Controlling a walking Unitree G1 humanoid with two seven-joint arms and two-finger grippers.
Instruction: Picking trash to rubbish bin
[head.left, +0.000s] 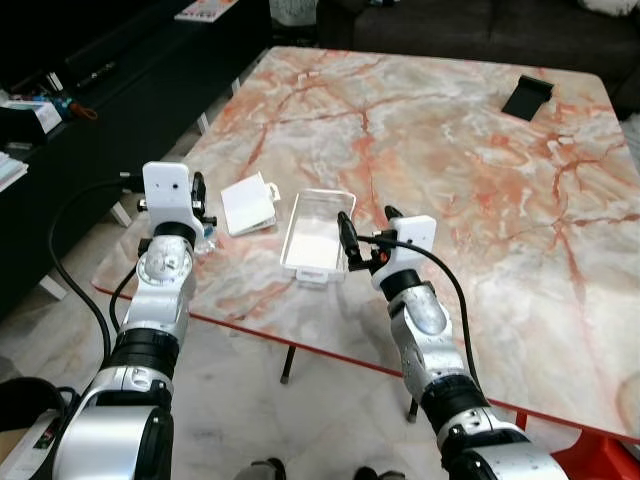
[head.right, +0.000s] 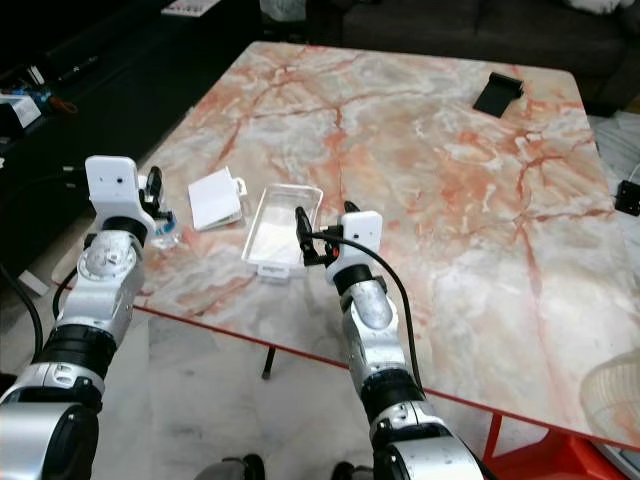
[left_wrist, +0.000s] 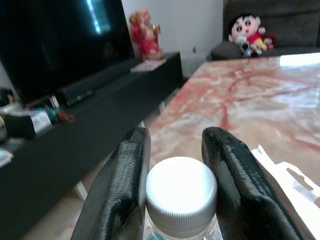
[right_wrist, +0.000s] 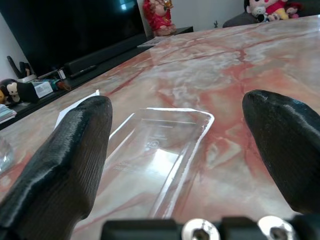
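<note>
- my left hand (left_wrist: 177, 200) has its two fingers (left_wrist: 120, 195) either side of the white cap of a small clear bottle (left_wrist: 181, 192), right at the near left corner of the marble desk (head.left: 450, 150). pads look to be touching or just about touching the cap, so i'd call it closed on the bottle.
- my right hand (right_wrist: 180, 150) is spread wide with nothing in it, low over the desk and pointed at the clear plastic tray (head.left: 318, 233) just in front of it.
- a flat white card packet (head.left: 247, 205) lies between bottle and tray, just beside the tray.
- my guess on handling: the bottle is light and the cap is stiff, so that's a decent spot to hold, though smooth plastic could slip.
- the tray looks thin, flimsy and springy; i'd pinch it across a long rim wall, gently, or it'll buckle or skate off on the polished stone.
- a dark phone stand (head.left: 527, 96) sits way off at the far side.
</note>
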